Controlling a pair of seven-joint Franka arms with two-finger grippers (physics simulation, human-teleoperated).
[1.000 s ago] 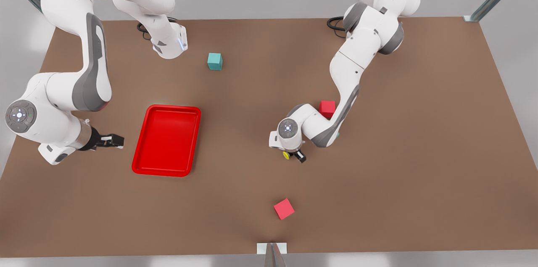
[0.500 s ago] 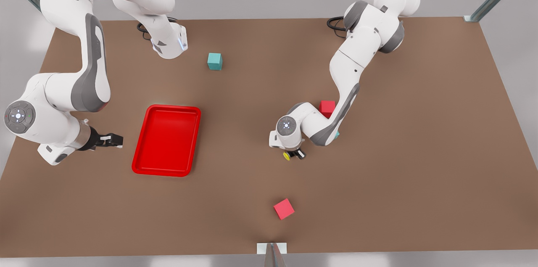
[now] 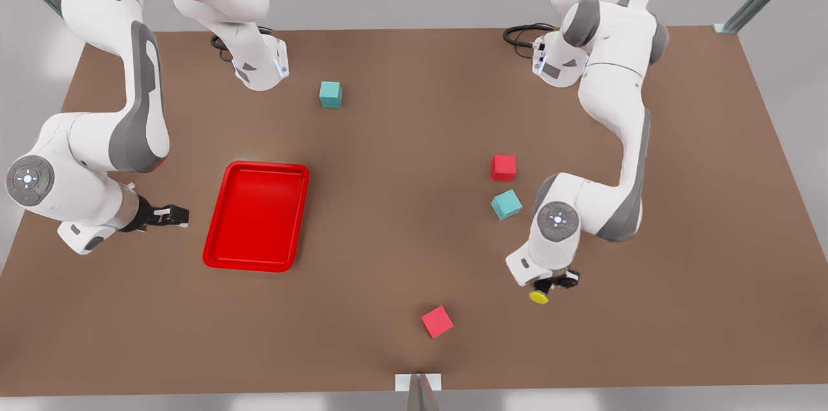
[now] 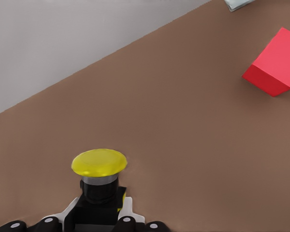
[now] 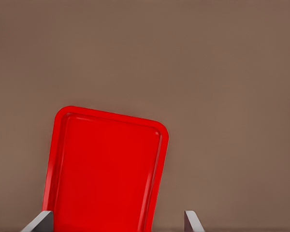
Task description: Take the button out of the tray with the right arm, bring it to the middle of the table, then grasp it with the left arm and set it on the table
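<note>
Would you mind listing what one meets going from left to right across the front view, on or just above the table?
Right gripper → red tray → teal cube → red cube near the front edge → another red cube → another teal cube → the button held in the left gripper.

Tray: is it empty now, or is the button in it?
Empty. The tray shows bare red floor; the button sits in the left claw, off to the front view's right.

Yellow-capped button, red tray
Small yellow-capped grey-and-black push-button gripped in left end effector; shallow red rectangular tray flat on brown desk.
</note>
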